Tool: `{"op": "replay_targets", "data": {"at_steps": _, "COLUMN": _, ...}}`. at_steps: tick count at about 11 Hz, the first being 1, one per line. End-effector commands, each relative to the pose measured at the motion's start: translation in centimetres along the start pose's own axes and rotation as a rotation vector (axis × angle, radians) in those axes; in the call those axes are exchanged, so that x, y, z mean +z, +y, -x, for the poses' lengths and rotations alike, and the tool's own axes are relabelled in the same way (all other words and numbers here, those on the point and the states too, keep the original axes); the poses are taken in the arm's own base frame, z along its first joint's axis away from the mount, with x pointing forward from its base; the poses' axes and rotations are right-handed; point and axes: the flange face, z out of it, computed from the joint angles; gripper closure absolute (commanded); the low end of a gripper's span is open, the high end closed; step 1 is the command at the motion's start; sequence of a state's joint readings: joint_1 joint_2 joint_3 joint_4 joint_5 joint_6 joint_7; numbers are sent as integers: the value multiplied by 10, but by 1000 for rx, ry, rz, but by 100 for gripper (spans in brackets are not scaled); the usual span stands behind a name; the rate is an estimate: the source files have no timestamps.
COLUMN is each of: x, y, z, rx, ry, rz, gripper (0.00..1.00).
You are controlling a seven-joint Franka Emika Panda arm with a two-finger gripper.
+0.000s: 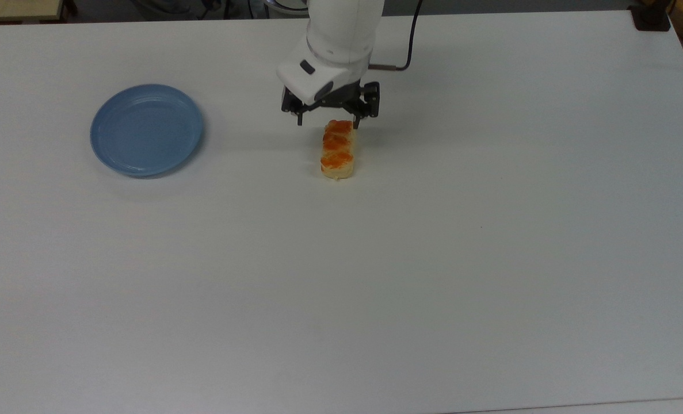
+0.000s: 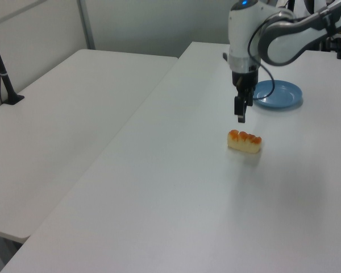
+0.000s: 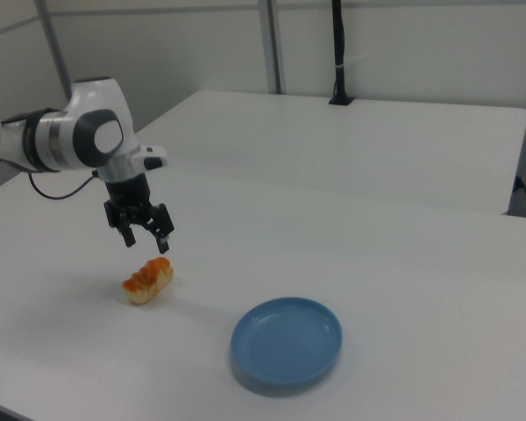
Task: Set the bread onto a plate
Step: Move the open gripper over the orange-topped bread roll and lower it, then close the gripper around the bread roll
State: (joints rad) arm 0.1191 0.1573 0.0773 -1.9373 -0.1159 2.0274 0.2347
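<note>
Now we hover our gripper (image 1: 328, 122), jaws spread and holding nothing, over the bread's (image 1: 338, 149) 12 o'clock end in the top view.
We judge that closing this far off-centre could tip or slide the loaf; it lies on the table (image 1: 433, 259), with the plate (image 1: 146, 130) well apart at 9 o'clock.

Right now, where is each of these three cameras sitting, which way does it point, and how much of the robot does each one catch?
Top view: sits high, looking down on the white table; shows the white arm's end and the open gripper above the bread, with the plate to the top view's left.
Left view: sits beside the table, looking along it; bread near, plate behind, arm reaching in from the far end.
Right view: faces the opposite way; plate nearest, bread beyond, arm entering from the right view's left.
All three share bread, plate and gripper.
</note>
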Motion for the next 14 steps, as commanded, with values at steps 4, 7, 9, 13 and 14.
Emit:
{"op": "replay_targets", "data": {"at_steps": 4, "x": 72, "y": -38, "z": 4, "rx": -3, "ry": -18, "rz": 72, "gripper": 0}}
{"op": "replay_targets", "data": {"at_steps": 7, "x": 86, "y": -39, "z": 5, "rx": -1, "ry": -33, "rz": 94, "gripper": 0}}
{"op": "replay_targets", "data": {"at_steps": 9, "x": 91, "y": -39, "z": 8, "rx": -4, "ry": -44, "rz": 96, "gripper": 11}}
{"op": "replay_targets", "data": {"at_steps": 13, "x": 92, "y": -39, "z": 9, "rx": -4, "ry": -46, "rz": 97, "gripper": 67}}
{"op": "replay_targets", "data": {"at_steps": 14, "x": 91, "y": -40, "z": 9, "rx": -6, "ry": -45, "rz": 97, "gripper": 77}}
